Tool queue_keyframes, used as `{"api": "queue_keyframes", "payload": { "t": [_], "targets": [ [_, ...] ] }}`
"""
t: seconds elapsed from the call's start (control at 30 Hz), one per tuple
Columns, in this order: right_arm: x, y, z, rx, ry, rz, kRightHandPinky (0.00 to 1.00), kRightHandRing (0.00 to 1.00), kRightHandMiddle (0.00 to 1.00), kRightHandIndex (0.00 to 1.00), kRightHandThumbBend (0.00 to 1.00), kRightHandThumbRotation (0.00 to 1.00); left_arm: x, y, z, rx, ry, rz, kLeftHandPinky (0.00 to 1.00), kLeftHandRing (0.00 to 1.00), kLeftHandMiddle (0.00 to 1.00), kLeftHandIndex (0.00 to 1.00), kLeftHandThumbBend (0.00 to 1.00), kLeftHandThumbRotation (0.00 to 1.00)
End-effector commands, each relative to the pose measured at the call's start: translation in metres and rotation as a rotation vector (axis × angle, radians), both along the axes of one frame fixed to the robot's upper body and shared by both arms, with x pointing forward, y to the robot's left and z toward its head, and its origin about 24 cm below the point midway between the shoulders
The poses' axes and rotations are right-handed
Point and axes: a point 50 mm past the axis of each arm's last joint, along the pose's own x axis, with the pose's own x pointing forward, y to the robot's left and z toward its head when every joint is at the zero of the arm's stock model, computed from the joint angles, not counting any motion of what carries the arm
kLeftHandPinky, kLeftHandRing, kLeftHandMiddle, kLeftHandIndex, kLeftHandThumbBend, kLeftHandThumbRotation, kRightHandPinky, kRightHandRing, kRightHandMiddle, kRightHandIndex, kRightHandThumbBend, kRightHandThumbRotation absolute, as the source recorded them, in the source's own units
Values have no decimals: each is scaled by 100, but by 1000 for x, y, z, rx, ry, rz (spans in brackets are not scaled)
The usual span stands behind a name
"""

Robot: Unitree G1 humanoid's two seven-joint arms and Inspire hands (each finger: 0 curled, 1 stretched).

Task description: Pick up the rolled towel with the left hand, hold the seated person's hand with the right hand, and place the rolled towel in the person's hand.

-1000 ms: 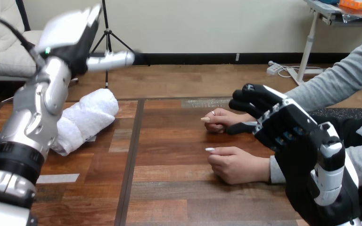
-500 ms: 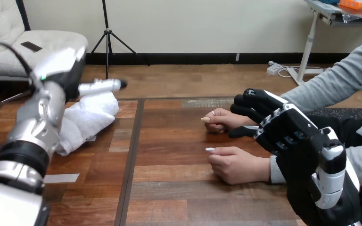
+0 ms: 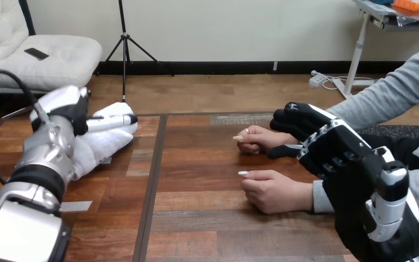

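The rolled white towel [image 3: 102, 143] lies on the wooden table [image 3: 207, 164] at the left, slanting toward the far edge. My left hand [image 3: 65, 109] is down at the towel's far end, open, with a straight finger [image 3: 112, 121] lying across its top. The person's far hand [image 3: 257, 138] rests loosely curled on the table at centre right, and their near hand [image 3: 275, 191] lies closer to me. My right hand [image 3: 319, 143] hovers open over the far hand's wrist, its thumb [image 3: 281, 151] pointing left beside that wrist; I see no grasp.
The person's grey-sleeved arm [image 3: 393, 93] comes in from the right edge. A dark seam [image 3: 151, 185] runs down the table between the towel and the person's hands. A strip of pale tape [image 3: 76, 206] lies on the table at the left.
My left arm has come down from high above the table until its hand reaches the towel's top. The right hand has shifted only slightly. The person's hands stay still.
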Motion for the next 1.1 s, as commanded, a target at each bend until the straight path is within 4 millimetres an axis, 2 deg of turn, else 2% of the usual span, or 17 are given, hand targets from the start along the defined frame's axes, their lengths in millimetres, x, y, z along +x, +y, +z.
{"api": "queue_keyframes", "payload": {
  "t": [0.0,0.57,0.87,1.07],
  "targets": [
    [2,-2,23,4,-121,15,68,84,82,79,90,99,22,-19,44,15,-111,-30,100,100,100,100,86,86],
    [-2,-4,26,6,-133,6,68,84,82,79,89,98,11,-17,17,34,4,-6,100,100,100,100,86,95],
    [-3,-6,27,1,-134,-4,67,82,82,79,87,98,8,-19,8,2,29,-11,100,100,100,100,82,93],
    [-3,-6,28,-3,-135,-9,66,82,82,80,85,99,6,-20,1,-21,33,-24,100,100,100,100,84,93]
  ]
}}
